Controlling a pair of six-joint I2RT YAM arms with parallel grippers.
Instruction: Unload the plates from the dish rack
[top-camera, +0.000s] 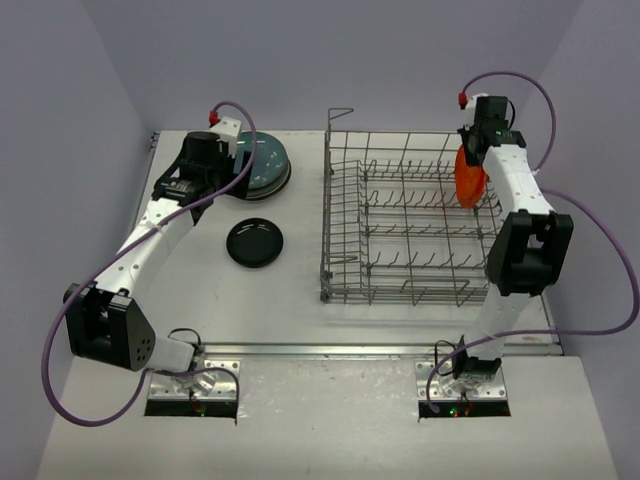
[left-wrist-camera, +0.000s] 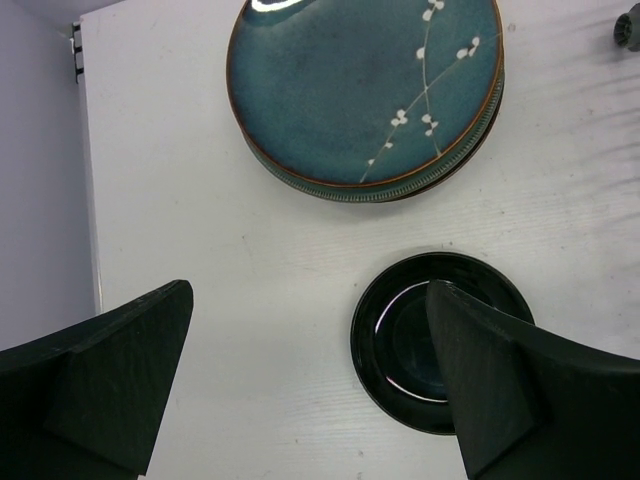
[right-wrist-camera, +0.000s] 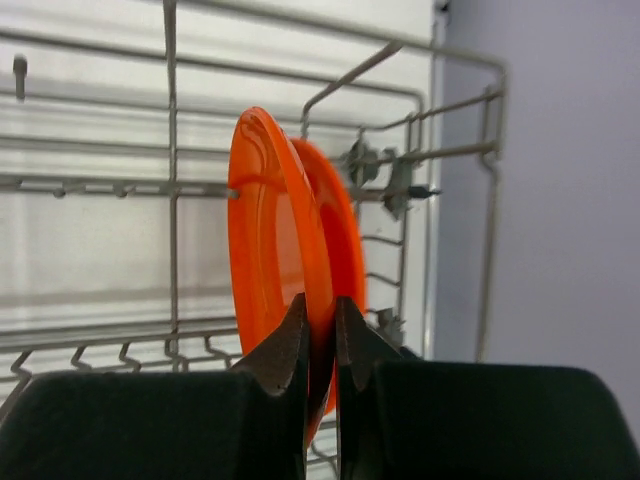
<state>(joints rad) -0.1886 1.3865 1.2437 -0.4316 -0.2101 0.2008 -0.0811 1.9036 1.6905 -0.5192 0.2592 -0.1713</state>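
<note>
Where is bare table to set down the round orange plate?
Free: white table strip between the small round black plate and the grey wire dish rack, plus the near stretch before that plate. Crowded: far-left corner, stacked round teal plates.

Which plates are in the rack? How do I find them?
Find the big grey wire dish rack. At its far right corner an orange plate stands on edge, pinched by the right tool. It's one of two orange ones, the only plates in the rack.

The top camera overlooks the whole table from behind. Close in, the left wrist faces down on the stacked plates, the right wrist level at the orange plates.
</note>
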